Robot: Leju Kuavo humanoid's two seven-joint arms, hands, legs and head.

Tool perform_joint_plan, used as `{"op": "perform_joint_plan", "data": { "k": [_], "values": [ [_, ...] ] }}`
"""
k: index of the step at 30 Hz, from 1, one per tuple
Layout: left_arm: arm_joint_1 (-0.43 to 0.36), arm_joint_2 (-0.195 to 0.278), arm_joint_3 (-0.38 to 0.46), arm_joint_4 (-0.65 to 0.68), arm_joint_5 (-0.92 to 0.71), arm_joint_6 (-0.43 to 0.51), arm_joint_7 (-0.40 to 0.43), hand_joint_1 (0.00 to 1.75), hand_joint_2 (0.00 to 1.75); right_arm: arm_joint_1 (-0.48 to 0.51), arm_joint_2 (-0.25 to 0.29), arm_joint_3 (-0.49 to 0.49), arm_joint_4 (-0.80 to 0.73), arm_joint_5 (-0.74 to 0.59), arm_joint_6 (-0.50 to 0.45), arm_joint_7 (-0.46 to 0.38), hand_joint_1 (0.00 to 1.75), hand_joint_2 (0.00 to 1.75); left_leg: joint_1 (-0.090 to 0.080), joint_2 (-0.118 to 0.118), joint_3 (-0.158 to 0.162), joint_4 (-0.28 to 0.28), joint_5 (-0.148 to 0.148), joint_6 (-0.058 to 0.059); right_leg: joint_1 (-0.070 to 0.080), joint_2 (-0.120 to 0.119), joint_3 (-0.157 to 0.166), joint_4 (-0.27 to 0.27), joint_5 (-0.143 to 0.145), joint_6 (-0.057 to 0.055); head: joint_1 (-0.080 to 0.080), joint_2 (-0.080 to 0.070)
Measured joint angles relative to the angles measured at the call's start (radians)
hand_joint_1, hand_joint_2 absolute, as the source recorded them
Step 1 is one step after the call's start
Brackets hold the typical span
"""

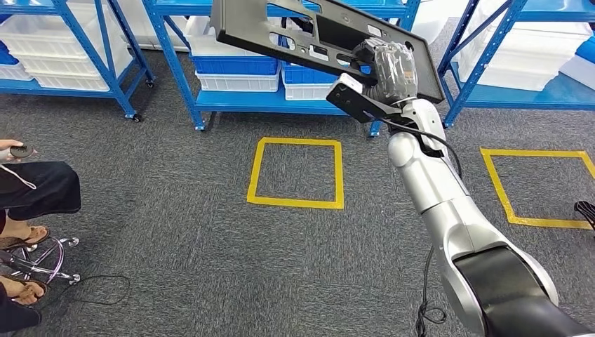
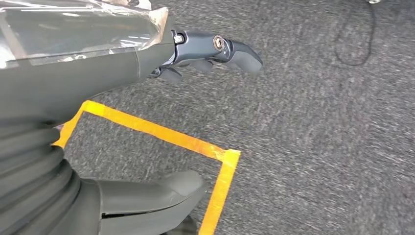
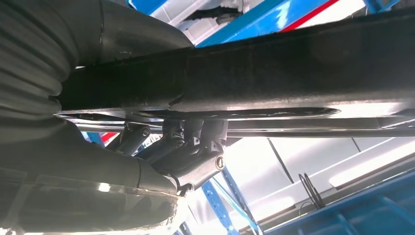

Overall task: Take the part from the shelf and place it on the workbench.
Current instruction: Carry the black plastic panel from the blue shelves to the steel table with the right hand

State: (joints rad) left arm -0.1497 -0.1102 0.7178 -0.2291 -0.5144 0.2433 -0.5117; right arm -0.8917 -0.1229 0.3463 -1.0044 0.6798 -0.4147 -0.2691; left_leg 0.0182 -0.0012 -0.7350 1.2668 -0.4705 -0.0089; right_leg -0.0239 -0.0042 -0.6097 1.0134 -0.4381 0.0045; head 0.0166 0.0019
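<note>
**Upper centre of head view: right hand holds the part in front of the shelving**

Floor is grey short-pile carpet (image 1: 175, 210), speckled, uniform. Two yellow tape squares on it: one mid-frame (image 1: 297, 173), one at the right edge (image 1: 540, 188), partly cut off. Three blue metal shelf units (image 1: 168, 63) across the top of the frame, carrying white (image 1: 67, 42) and blue plastic bins (image 1: 235, 64).

Part (image 1: 281, 28): flat black panel, matte, long rectangle with several cut-outs, tilted, upper centre of frame, off the shelf and in the air. Right hand (image 1: 386, 67) grips it near its right end; in the right wrist view the dark fingers (image 3: 195, 147) curl under the panel's edge (image 3: 293, 73), thumb on the opposite face. Right arm is silver with a black elbow section, cable running along it.

Left hand (image 2: 98, 122), left wrist view: holds nothing, fingers (image 2: 235, 51) and thumb apart, above carpet and a tape corner.

Lower left of head view: a seated person's legs (image 1: 31, 193), sandals, chrome chair base (image 1: 35, 263), thin black cable.
</note>
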Motion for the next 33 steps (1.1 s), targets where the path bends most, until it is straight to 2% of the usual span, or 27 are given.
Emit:
{"op": "perform_joint_plan", "data": {
  "k": [1, 3, 4, 5, 7, 8, 9, 10, 12, 13, 14, 15, 16, 18, 19, 23, 25, 29, 33],
  "values": [
    [-0.001, 0.0, 0.0, 0.0, 0.001, -0.001, -0.001, 0.0, 1.75, -0.001, -0.002, 0.0, 0.0, -0.003, 0.0, -0.002, 1.75, 1.75, 0.003, -0.001, 0.05, -0.054, 0.012, 0.001, -0.001, 0.001, -0.01, 0.0, 0.009, 0.006, 0.0, 0.0],
    [-0.004, 0.0, 0.0, 0.0, 0.001, -0.003, -0.002, 0.0, 1.75, -0.004, -0.007, -0.001, -0.001, -0.007, 0.0, -0.005, 1.75, 1.75, 0.002, -0.002, 0.152, -0.185, -0.004, 0.005, 0.0, 0.001, -0.023, 0.001, 0.025, 0.019, 0.0, 0.0],
    [-0.005, 0.0, 0.0, 0.0, 0.001, -0.004, -0.003, 0.0, 1.75, -0.007, -0.009, -0.002, -0.001, -0.008, 0.0, -0.006, 1.75, 1.75, -0.002, -0.003, 0.18, -0.227, -0.019, 0.009, 0.001, 0.0, -0.026, 0.001, 0.031, 0.027, 0.001, 0.0],
    [-0.006, 0.0, 0.0, 0.0, 0.001, -0.006, -0.004, 0.0, 1.75, -0.009, -0.011, -0.002, -0.001, -0.01, 0.0, -0.008, 1.75, 1.75, -0.007, -0.003, 0.189, -0.249, -0.027, 0.015, 0.002, 0.0, -0.029, -0.001, 0.038, 0.035, 0.002, 0.0],
    [-0.005, -0.001, 0.001, 0.0, 0.002, -0.009, -0.007, 0.0, 1.75, -0.01, -0.014, -0.002, -0.001, -0.016, 0.0, -0.013, 1.75, 1.75, -0.014, -0.001, 0.182, -0.261, -0.015, 0.033, 0.002, -0.001, -0.037, -0.001, 0.046, 0.048, 0.002, 0.0],
    [-0.005, -0.001, 0.002, 0.0, 0.003, -0.009, -0.008, 0.0, 1.75, -0.008, -0.016, -0.002, -0.001, -0.019, 0.0, -0.016, 1.75, 1.75, -0.015, 0.001, 0.178, -0.265, -0.004, 0.045, 0.002, 0.0, -0.048, 0.015, 0.035, 0.049, 0.002, 0.0],
    [-0.005, -0.001, 0.003, 0.0, 0.003, -0.01, -0.01, 0.0, 1.75, -0.006, -0.019, -0.002, -0.001, -0.021, 0.0, -0.019, 1.75, 1.75, -0.015, 0.003, 0.171, -0.27, 0.007, 0.056, 0.002, 0.001, -0.067, 0.052, 0.011, 0.045, 0.002, 0.0],
    [-0.004, -0.002, 0.004, 0.0, 0.004, -0.01, -0.011, 0.0, 1.75, -0.004, -0.022, -0.002, -0.001, -0.022, 0.0, -0.021, 1.75, 1.75, -0.015, 0.004, 0.161, -0.272, 0.017, 0.063, 0.0, 0.001, -0.093, 0.113, -0.025, 0.038, 0.002, 0.0],
    [-0.002, -0.001, 0.008, 0.0, 0.005, -0.011, -0.012, 0.0, 1.75, 0.001, -0.026, -0.002, 0.0, -0.023, 0.0, -0.022, 1.75, 1.75, -0.019, 0.004, 0.14, -0.271, 0.033, 0.069, 0.002, 0.003, -0.14, 0.25, -0.093, 0.034, 0.003, 0.0],
    [-0.001, -0.001, 0.009, 0.0, 0.005, -0.011, -0.012, 0.0, 1.75, 0.005, -0.027, -0.002, 0.0, -0.023, 0.0, -0.022, 1.75, 1.75, -0.022, 0.004, 0.131, -0.27, 0.04, 0.07, 0.003, 0.003, -0.145, 0.287, -0.11, 0.037, 0.003, 0.0],
    [-0.001, -0.002, 0.01, 0.0, 0.005, -0.012, -0.012, 0.0, 1.75, 0.008, -0.028, -0.002, 0.0, -0.023, 0.0, -0.022, 1.75, 1.75, -0.024, 0.004, 0.123, -0.27, 0.047, 0.07, 0.004, 0.003, -0.128, 0.282, -0.112, 0.042, 0.003, 0.0],
    [0.0, -0.003, 0.012, 0.0, 0.005, -0.012, -0.012, 0.0, 1.75, 0.01, -0.029, -0.002, 0.0, -0.023, 0.0, -0.022, 1.75, 1.75, -0.025, 0.004, 0.117, -0.269, 0.052, 0.069, 0.005, 0.003, -0.09, 0.235, -0.102, 0.047, 0.003, 0.0],
    [0.0, -0.003, 0.013, 0.0, 0.005, -0.012, -0.012, 0.0, 1.75, 0.01, -0.029, -0.002, 0.0, -0.023, 0.0, -0.022, 1.75, 1.75, -0.027, 0.004, 0.113, -0.268, 0.056, 0.067, 0.006, 0.002, -0.037, 0.16, -0.085, 0.05, 0.003, 0.0],
    [0.0, -0.003, 0.015, 0.0, 0.005, -0.012, -0.012, 0.0, 1.75, 0.009, -0.029, -0.002, 0.0, -0.023, 0.0, -0.022, 1.75, 1.75, -0.032, 0.004, 0.107, -0.265, 0.063, 0.061, 0.012, 0.001, 0.048, 0.026, -0.061, 0.044, 0.002, 0.0],
    [0.0, -0.003, 0.015, 0.0, 0.005, -0.012, -0.012, 0.0, 1.75, 0.009, -0.029, -0.002, 0.0, -0.023, 0.0, -0.023, 1.75, 1.75, -0.034, 0.004, 0.104, -0.263, 0.064, 0.058, 0.014, 0.001, 0.068, -0.009, -0.055, 0.038, 0.002, 0.0],
    [0.0, -0.002, 0.017, 0.0, 0.005, -0.012, -0.012, 0.0, 1.75, 0.009, -0.03, -0.001, 0.0, -0.023, 0.0, -0.023, 1.75, 1.75, -0.032, 0.004, 0.096, -0.262, 0.072, 0.061, 0.014, 0.001, 0.07, -0.02, -0.046, 0.023, 0.001, 0.0],
    [0.0, -0.002, 0.018, 0.0, 0.005, -0.012, -0.012, 0.0, 1.75, 0.009, -0.03, -0.001, 0.0, -0.023, 0.0, -0.023, 1.75, 1.75, -0.029, 0.004, 0.095, -0.266, 0.079, 0.052, 0.017, 0.001, 0.067, -0.02, -0.042, 0.017, 0.001, 0.0],
    [0.001, -0.001, 0.022, 0.0, 0.005, -0.013, -0.013, 0.0, 1.75, 0.009, -0.03, 0.003, 0.0, -0.029, 0.005, -0.025, 1.75, 1.75, -0.027, 0.004, 0.095, -0.271, 0.085, 0.045, 0.018, 0.001, 0.064, -0.019, -0.038, 0.012, 0.001, 0.0],
    [0.001, -0.001, 0.024, 0.0, 0.007, -0.015, -0.013, 0.0, 1.75, 0.009, -0.029, 0.007, 0.0, -0.031, 0.006, -0.025, 1.75, 1.75, -0.026, 0.004, 0.095, -0.272, 0.086, 0.043, 0.02, 0.001, 0.063, -0.018, -0.038, 0.011, 0.001, 0.0]
  ]
}}
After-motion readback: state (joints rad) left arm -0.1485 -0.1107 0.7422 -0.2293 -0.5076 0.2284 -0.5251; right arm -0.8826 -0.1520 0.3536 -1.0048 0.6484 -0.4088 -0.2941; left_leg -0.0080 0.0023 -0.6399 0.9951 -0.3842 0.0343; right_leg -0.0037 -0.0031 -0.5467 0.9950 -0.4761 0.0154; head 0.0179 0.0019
